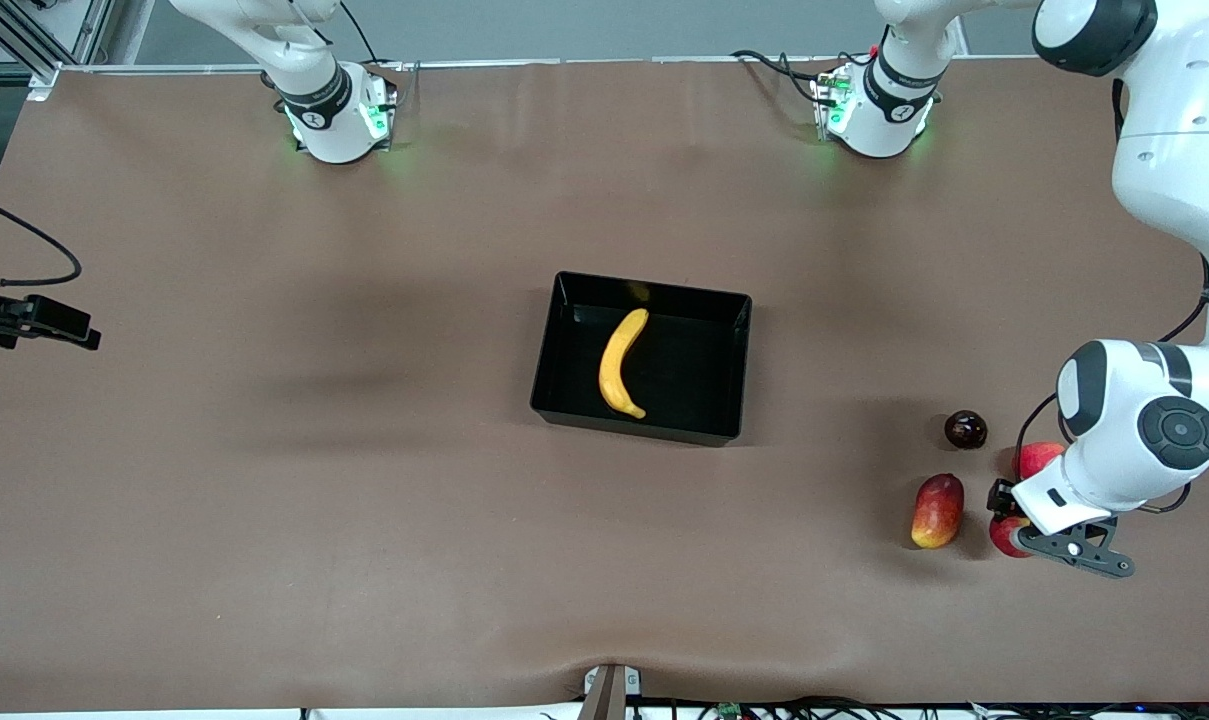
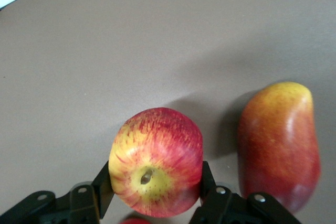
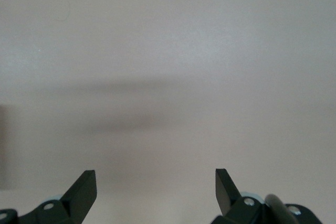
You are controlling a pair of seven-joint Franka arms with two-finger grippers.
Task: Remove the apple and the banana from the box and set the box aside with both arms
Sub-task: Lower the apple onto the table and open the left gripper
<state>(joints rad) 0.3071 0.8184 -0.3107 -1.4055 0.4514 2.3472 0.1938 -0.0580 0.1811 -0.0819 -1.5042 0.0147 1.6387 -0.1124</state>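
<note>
The black box (image 1: 568, 340) stands mid-table with the yellow banana (image 1: 621, 365) lying inside it. Toward the left arm's end, nearer the front camera than the box, my left gripper (image 1: 1009, 522) is shut on the red-and-yellow streaked apple (image 1: 1006, 538). In the left wrist view the apple (image 2: 157, 150) shows its stem dimple, and both black fingers (image 2: 106, 182) press its sides, the left gripper (image 2: 156, 174) around it. My right gripper (image 3: 156, 182) is open over bare table with nothing between its fingers.
An oblong red-yellow mango-like fruit (image 1: 937, 511) (image 2: 278, 145) lies right beside the apple. A dark round fruit (image 1: 965, 429) and a red roundish fruit (image 1: 1039, 458), partly hidden by the left arm, lie a little farther from the front camera.
</note>
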